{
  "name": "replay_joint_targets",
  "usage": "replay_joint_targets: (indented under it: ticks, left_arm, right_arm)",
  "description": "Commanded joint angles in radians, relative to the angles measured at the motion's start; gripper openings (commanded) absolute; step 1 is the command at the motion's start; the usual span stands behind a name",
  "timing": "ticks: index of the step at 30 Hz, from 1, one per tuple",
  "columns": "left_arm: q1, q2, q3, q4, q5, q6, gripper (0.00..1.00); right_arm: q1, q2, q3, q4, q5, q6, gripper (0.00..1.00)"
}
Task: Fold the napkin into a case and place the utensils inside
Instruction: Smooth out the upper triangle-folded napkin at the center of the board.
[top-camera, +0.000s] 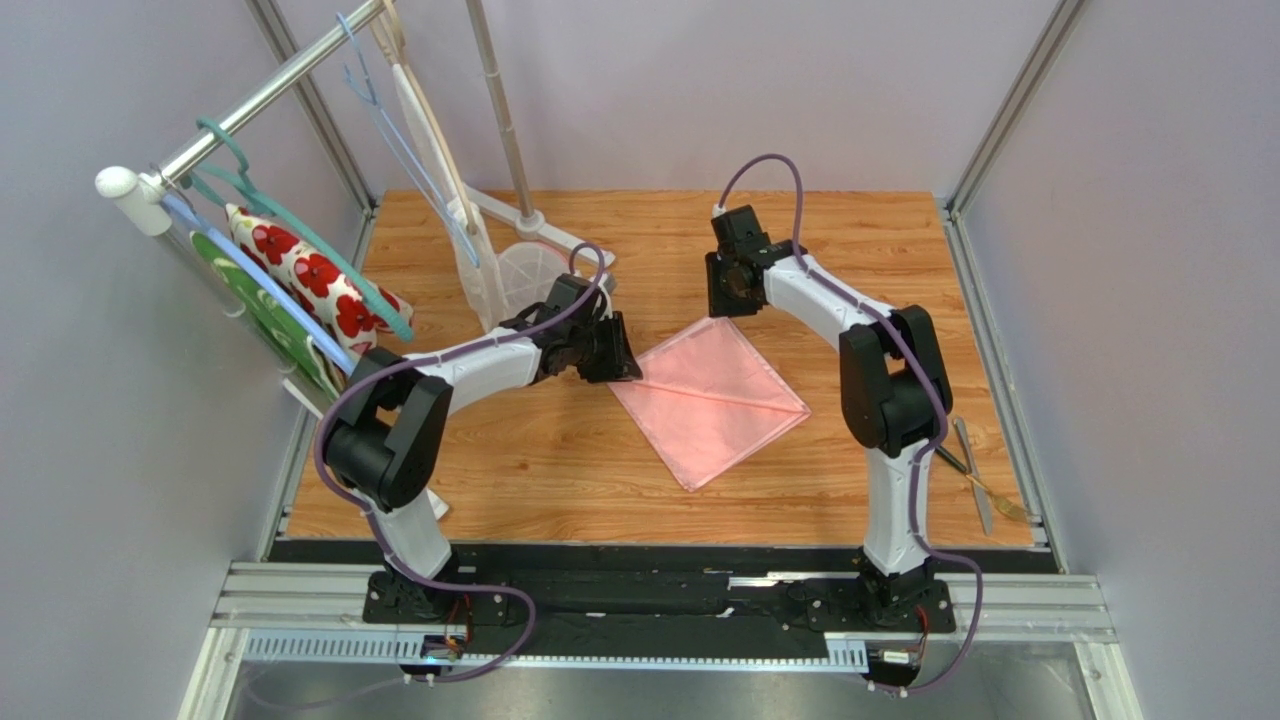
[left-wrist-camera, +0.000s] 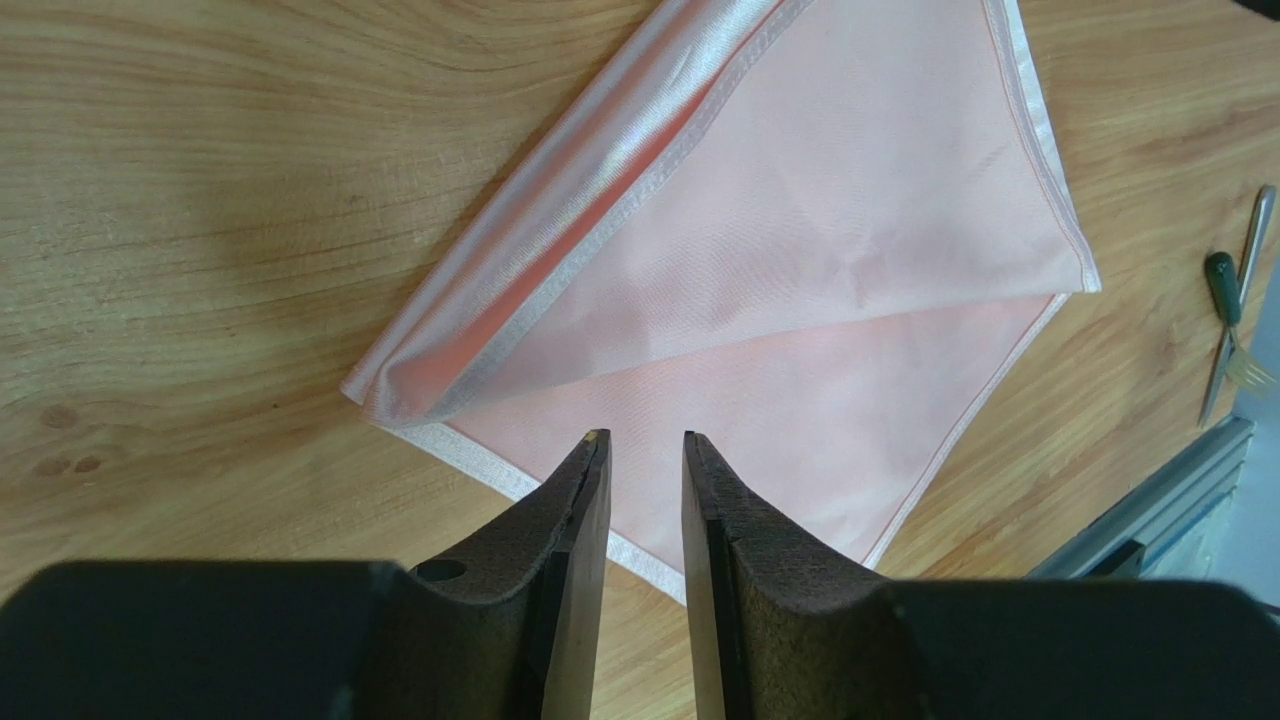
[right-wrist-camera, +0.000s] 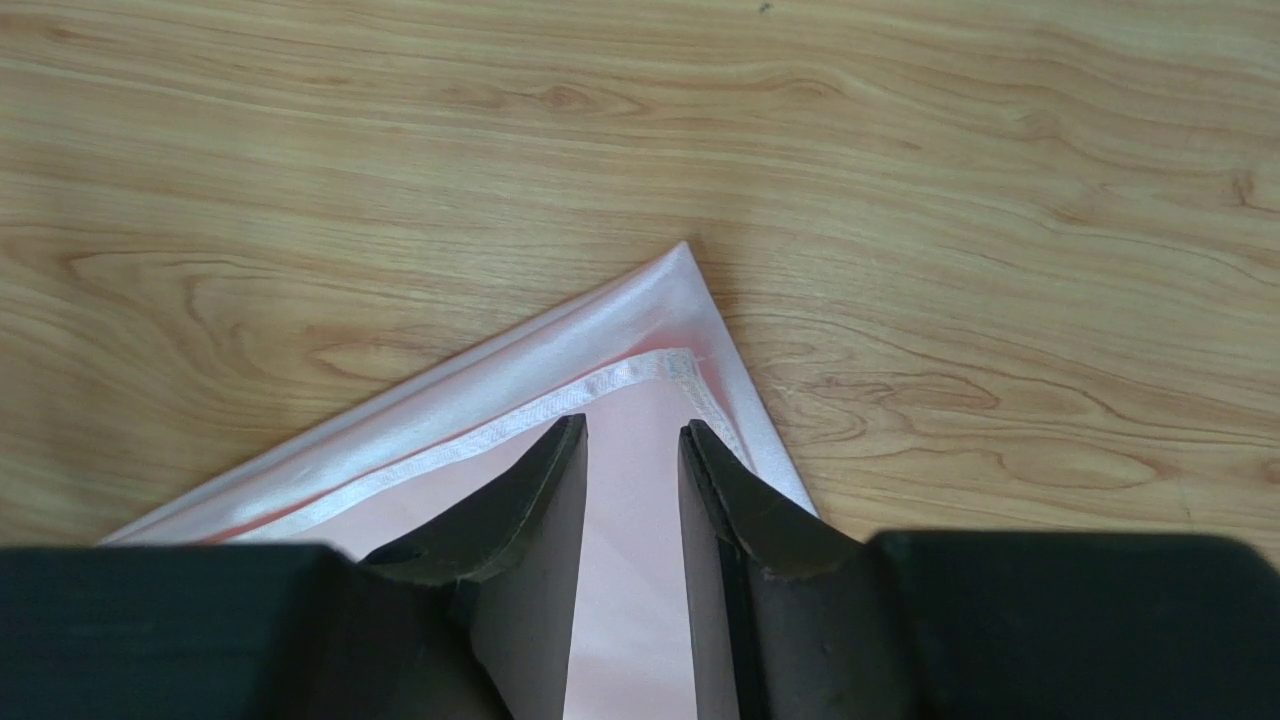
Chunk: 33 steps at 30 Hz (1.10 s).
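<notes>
The pink napkin (top-camera: 709, 393) lies flat mid-table, one flap folded over so a crease runs across it. In the left wrist view the napkin (left-wrist-camera: 842, 240) shows a puffed fold along its upper left edge. My left gripper (top-camera: 613, 348) hovers at the napkin's left corner, jaws slightly apart and empty (left-wrist-camera: 645, 438). My right gripper (top-camera: 732, 278) hovers over the far corner (right-wrist-camera: 661, 323), jaws slightly apart and empty (right-wrist-camera: 631, 428). The utensils (top-camera: 977, 477) lie on the wood near the right front edge. They also show in the left wrist view (left-wrist-camera: 1232, 323).
A rail at the back left carries hangers, a white cloth with red flowers (top-camera: 308, 278) and a green cloth (top-camera: 278, 323). A white stand (top-camera: 519, 225) rises behind the left gripper. Enclosure walls flank the table, and a metal rail (top-camera: 661, 600) runs along the front.
</notes>
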Motion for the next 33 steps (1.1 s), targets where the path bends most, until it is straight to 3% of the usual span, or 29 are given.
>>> replay_joint_targets:
  ticks: [1, 13, 28, 33]
  left_arm:
    - [0.002, -0.021, 0.034, -0.009, 0.011, 0.007, 0.33]
    - [0.002, -0.011, 0.025, 0.017, 0.035, -0.005, 0.33]
    - [0.002, -0.011, 0.020, 0.020, 0.035, -0.005, 0.33]
    - [0.002, -0.005, 0.020, 0.027, 0.037, -0.009, 0.33]
  right_arm:
    - [-0.001, 0.038, 0.051, -0.028, 0.077, -0.024, 0.33]
    - [0.000, 0.104, 0.108, -0.024, 0.057, -0.044, 0.27]
    - [0.005, 0.155, 0.143, -0.027, 0.026, -0.044, 0.26]
    - [0.013, 0.147, 0.149, -0.019, 0.022, -0.051, 0.15]
